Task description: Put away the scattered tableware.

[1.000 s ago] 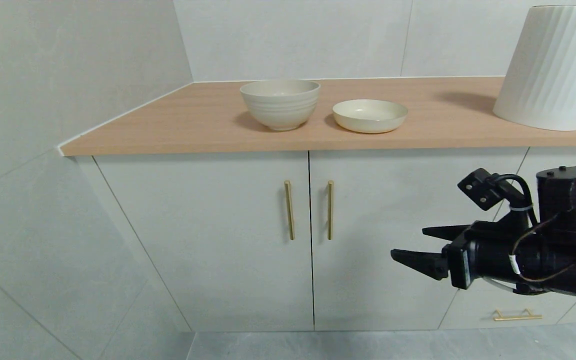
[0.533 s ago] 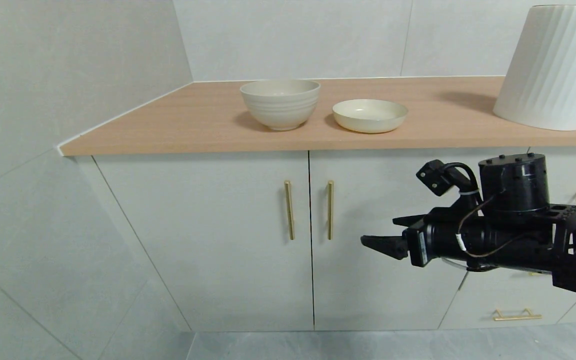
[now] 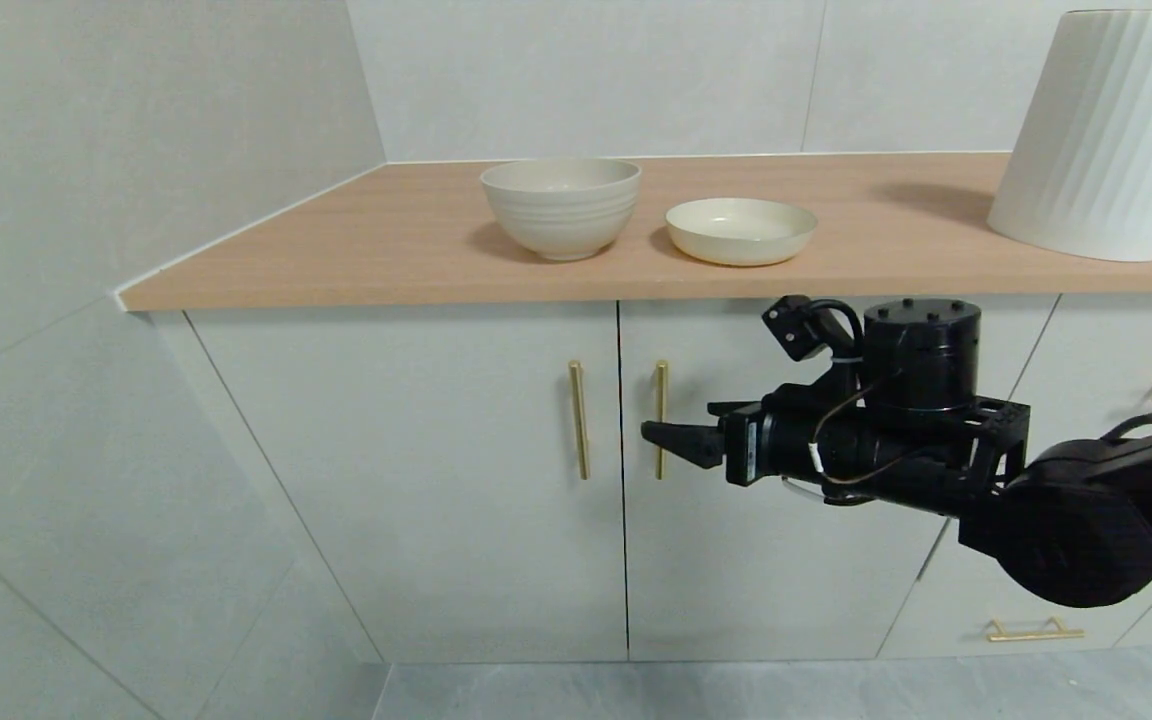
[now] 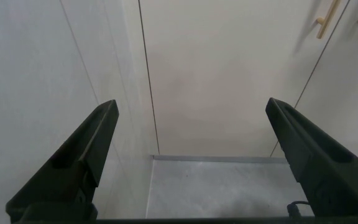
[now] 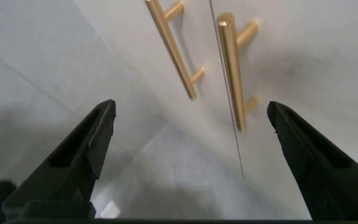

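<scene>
A cream ribbed bowl (image 3: 561, 205) and a shallow cream dish (image 3: 741, 230) stand side by side on the wooden countertop (image 3: 336, 260). Below it are two pale cabinet doors, both closed, with upright brass handles (image 3: 579, 420) (image 3: 660, 420). My right gripper (image 3: 691, 428) is open and level in front of the right door, its tips just beside the right handle. In the right wrist view both brass handles (image 5: 174, 48) (image 5: 232, 71) lie close ahead between the open fingers (image 5: 92, 143). My left gripper (image 4: 191, 109) is open and holds nothing, low down facing the cabinet and the floor.
A tall white ribbed shade (image 3: 1106, 130) stands on the counter at the right. Drawer fronts with brass pulls (image 3: 1034, 630) lie right of the doors. A tiled wall (image 3: 86, 350) closes the left side. Grey floor (image 4: 216, 193) runs below the cabinet.
My right arm has moved left and upward, from the right drawer area to the right door's handle. Its gripper has stayed open. The bowl and the dish have not moved.
</scene>
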Motion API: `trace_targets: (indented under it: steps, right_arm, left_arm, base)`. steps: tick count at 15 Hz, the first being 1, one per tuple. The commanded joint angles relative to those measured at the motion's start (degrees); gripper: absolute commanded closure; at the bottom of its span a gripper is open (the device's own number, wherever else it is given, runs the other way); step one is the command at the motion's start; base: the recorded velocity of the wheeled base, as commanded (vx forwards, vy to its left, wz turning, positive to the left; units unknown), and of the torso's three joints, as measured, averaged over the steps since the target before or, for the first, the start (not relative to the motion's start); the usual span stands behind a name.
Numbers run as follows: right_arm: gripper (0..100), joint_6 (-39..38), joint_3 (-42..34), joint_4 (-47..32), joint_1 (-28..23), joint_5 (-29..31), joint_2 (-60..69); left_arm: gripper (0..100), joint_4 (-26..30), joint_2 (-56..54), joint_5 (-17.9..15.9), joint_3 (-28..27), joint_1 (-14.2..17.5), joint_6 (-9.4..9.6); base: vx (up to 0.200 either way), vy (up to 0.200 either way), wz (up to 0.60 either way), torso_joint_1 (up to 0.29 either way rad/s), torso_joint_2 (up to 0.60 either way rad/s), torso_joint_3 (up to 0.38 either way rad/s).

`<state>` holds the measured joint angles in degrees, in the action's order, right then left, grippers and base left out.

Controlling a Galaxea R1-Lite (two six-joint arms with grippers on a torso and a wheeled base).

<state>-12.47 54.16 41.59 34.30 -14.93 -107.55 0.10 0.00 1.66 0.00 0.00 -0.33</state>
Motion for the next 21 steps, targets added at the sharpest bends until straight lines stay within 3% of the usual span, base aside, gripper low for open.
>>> trace_targets:
  steps: [1,4,9,21]
  right_arm:
    - [0,-1.15,1.03,0.42,0.15,-0.01,-3.55]
    - [0,-3.53,2.26,1.38,0.15,-0.1,-5.57]
    - [0,-6.69,2.61,9.38,1.73,-0.01,-10.4]
    - [0,-10.47,3.76,12.72,3.84,-0.1,-11.81]
  left_arm:
    - [0,-0.01,0.0,0.01,0.0,0.0,-0.02]
    - [0,-0.01,0.0,0.01,0.0,0.0,-0.02]
    - [0,-0.01,0.0,0.01,0.0,0.0,-0.02]
    - [0,-0.01,0.0,0.01,0.0,0.0,-0.02]
  base:
    - [0.0,0.0,0.0,0.0,0.0,0.0]
    - [0.0,0.0,0.0,0.0,0.0,0.0]
    - [0.0,0.0,0.0,0.0,0.0,0.0]
    - [0.0,0.0,0.0,0.0,0.0,0.0]
